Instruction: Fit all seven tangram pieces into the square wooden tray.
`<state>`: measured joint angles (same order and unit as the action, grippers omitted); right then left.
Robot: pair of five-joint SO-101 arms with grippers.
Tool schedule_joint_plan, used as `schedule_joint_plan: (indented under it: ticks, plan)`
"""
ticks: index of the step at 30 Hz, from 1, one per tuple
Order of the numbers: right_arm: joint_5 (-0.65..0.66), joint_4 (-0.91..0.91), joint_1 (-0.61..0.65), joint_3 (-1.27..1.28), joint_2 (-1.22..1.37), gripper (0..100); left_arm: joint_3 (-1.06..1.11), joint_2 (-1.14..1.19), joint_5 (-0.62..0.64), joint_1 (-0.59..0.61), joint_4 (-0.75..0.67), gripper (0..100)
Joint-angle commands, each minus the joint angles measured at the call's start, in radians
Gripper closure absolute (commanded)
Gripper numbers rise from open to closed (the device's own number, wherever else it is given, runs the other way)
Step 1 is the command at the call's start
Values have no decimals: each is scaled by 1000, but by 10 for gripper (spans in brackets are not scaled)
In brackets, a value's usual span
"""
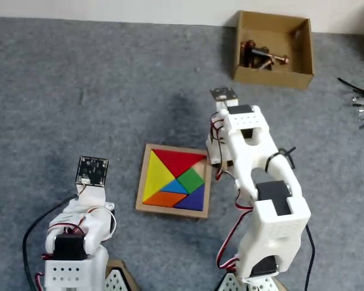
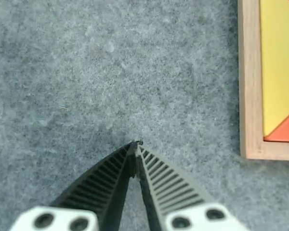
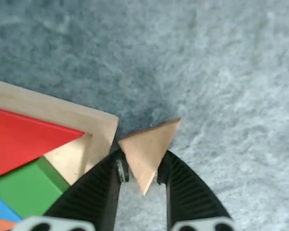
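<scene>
The left claw (image 2: pixel 136 144), closed, hangs over grey mat (image 2: pixel 111 72) near the tray (image 2: pixel 249 96).

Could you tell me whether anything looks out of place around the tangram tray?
Yes: the pale triangle is outside the tray, clamped in the right gripper just off its corner, while a triangular gap beside the red piece stands unfilled.

Smooth pale wooden tray (image 2: pixel 249 72), fuzzy matt grey carpet (image 1: pixel 79 91) (felt-like), bare-wood triangle (image 3: pixel 147 147), ribbed black plastic jaws
</scene>
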<state>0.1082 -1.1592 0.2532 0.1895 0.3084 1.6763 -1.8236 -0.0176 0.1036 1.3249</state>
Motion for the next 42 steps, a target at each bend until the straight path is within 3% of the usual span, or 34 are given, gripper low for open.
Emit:
schedule_joint_plan:
  ticks: [1,14,26,42]
  plan:
    - [-9,-2,1,-68,-33,964,18,-10,2,-12,3,995]
    - [-9,-56,5,-74,-194,964,18,-10,2,-12,3,995]
    - [-9,-124,173,50,-331,964,18,-10,2,-12,3,995]
    - [-51,104,193,228,-329,964,18,-10,2,-12,3,995]
